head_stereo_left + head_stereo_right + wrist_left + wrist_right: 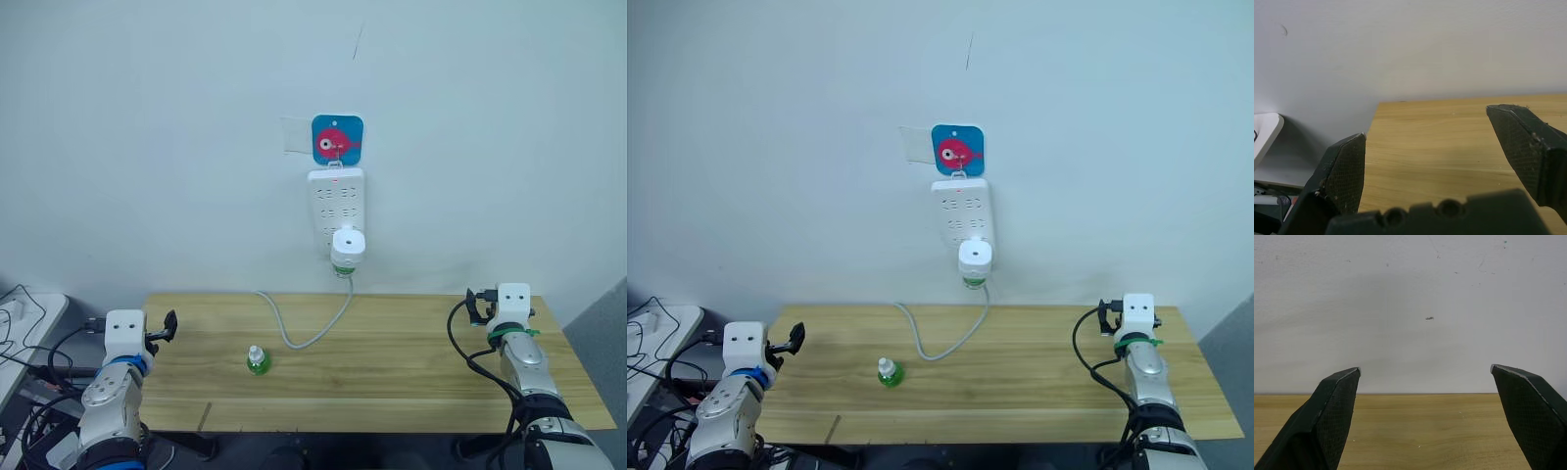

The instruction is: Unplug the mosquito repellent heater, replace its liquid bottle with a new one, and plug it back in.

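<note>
Heater (349, 242) sits plugged into the bottom of the power strip (336, 201) on the wall, its bottle hanging down just above the table's (392, 352) back edge. We judge nothing started yet. From the strip, our left gripper (167, 328) waits low at the table's left end and our right gripper (476, 305) low at the right end, both well apart from the heater, fingers spread wide and holding nothing. We'd call the right one slightly nearer. The heater's long axis runs vertically. Below the strip, the new green bottle (258, 360) stands upright on the table, beside the cord (313, 333).
</note>
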